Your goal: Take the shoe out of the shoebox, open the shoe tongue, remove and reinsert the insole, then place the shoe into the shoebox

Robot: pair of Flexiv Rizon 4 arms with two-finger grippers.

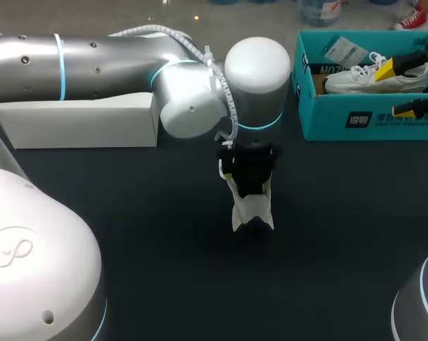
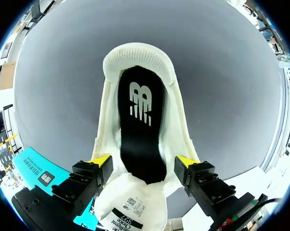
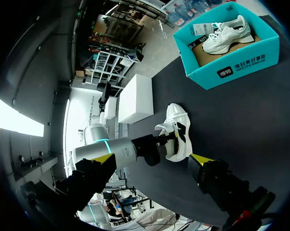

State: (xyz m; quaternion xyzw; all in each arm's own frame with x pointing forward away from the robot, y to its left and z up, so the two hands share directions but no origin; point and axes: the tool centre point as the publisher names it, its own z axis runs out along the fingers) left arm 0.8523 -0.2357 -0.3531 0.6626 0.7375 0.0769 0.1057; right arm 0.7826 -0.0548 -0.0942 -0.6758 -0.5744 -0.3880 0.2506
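In the middle of the dark surface (image 1: 129, 234) lies the white shoe (image 2: 140, 57), out of the box. The left jaws stand over it and are clamped on it wide, with one yellow tip pressing on each side of the opening. Between them the tongue (image 2: 130, 207) is opened back, and the black insole (image 2: 140, 130) sits inside the shoe. Further back, at the left, stands a white box (image 1: 79, 124). At the far right is the teal shoebox (image 1: 342, 121) with a second shoe (image 1: 363, 77) in it. The right jaws hang high on that side, apart and empty.
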